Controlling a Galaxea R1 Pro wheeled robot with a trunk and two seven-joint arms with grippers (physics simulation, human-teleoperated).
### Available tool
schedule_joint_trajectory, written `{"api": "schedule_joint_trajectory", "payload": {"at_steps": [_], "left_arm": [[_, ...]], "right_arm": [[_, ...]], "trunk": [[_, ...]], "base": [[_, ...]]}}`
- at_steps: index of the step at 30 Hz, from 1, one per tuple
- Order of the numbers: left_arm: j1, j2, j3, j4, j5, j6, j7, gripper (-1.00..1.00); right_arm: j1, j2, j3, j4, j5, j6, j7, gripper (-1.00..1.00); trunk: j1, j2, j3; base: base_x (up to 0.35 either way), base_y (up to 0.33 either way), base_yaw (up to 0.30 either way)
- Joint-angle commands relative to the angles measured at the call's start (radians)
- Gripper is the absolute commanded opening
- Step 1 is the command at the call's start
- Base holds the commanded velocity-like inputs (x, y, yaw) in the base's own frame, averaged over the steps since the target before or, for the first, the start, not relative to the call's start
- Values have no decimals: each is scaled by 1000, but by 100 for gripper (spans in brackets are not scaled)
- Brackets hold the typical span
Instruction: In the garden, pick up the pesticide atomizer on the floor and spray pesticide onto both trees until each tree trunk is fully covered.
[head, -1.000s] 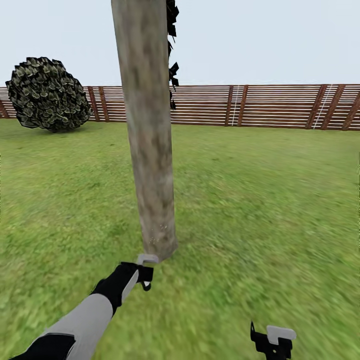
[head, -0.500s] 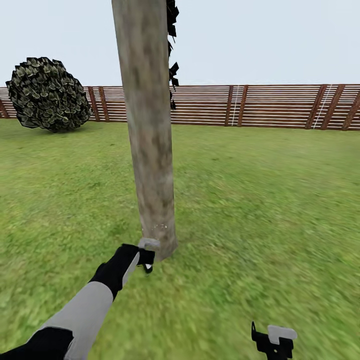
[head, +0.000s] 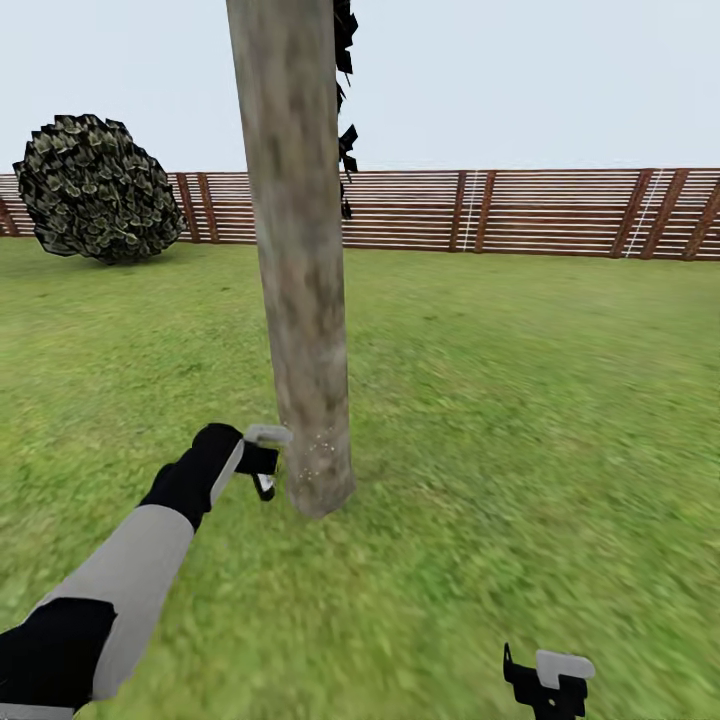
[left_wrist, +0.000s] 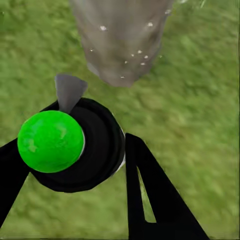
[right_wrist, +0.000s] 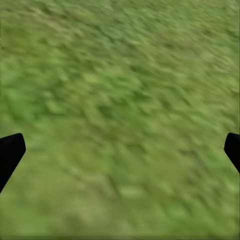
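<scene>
The left claw (head: 262, 470) has risen and swung left of the tree trunk (head: 300, 300), clamped on the sprayer (left_wrist: 75, 145); to coat the trunk, keep the nozzle aimed there, working upward from the specks (head: 320, 455), while the right claw (head: 548, 685) hangs wide, empty.

The way ahead of the left tool (head: 268, 462) is blocked by the thick tree trunk (head: 300, 300), which stands just beside it, with open grass (head: 520, 420) seen between them at the foot. Open lawn is left on both sides of the trunk. Around the right tool (head: 548, 682), low and well apart from the trunk, only grass is met. Farther passage is closed by the slatted fence (head: 520, 212) and a shrub (head: 95, 190).
</scene>
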Motion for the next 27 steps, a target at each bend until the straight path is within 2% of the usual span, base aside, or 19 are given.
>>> {"api": "schedule_joint_trajectory", "payload": {"at_steps": [1,2,3,4,5,7,9,12,20,27], "left_arm": [[-1,3,-5,-2,2,5,-6,-100],[-2,-11,-7,-2,2,6,-7,-100],[-2,-38,-8,-2,-1,7,-7,-100],[-2,-85,-9,-2,-5,7,-7,-100],[-3,-108,-10,-3,-6,8,-7,-100],[-16,-119,-8,-9,-4,19,-8,-100],[-32,-89,-3,-13,-1,36,-10,-100],[-34,-14,-6,-14,0,42,-10,-100],[-27,-20,-8,-14,-3,41,-7,-100],[-25,-20,-4,-14,-2,38,-1,-100]], "right_arm": [[-1,0,-5,1,11,-2,-6,100],[-1,0,-5,1,10,-2,-6,100],[-1,0,-6,1,10,-2,-6,100],[-1,0,-5,1,11,-2,-6,100],[-1,0,-5,1,11,-2,-6,100],[-1,0,-6,2,11,-2,-6,100],[-1,0,-6,2,11,-2,-6,100],[-1,0,-5,3,11,-2,-6,100],[-1,0,-5,1,11,-2,-6,100],[-1,0,-5,2,11,-2,-6,100]], "trunk": [[0,0,-1],[0,0,-1],[0,0,-1],[0,0,-1],[0,0,-1],[0,0,-1],[0,0,-1],[0,0,-1],[0,0,-1],[0,0,-1]], "base": [[0,0,0],[0,0,0],[0,0,0],[0,0,0],[0,0,0],[0,0,0],[0,0,0],[0,0,0],[0,-180,20],[116,-267,255]]}}
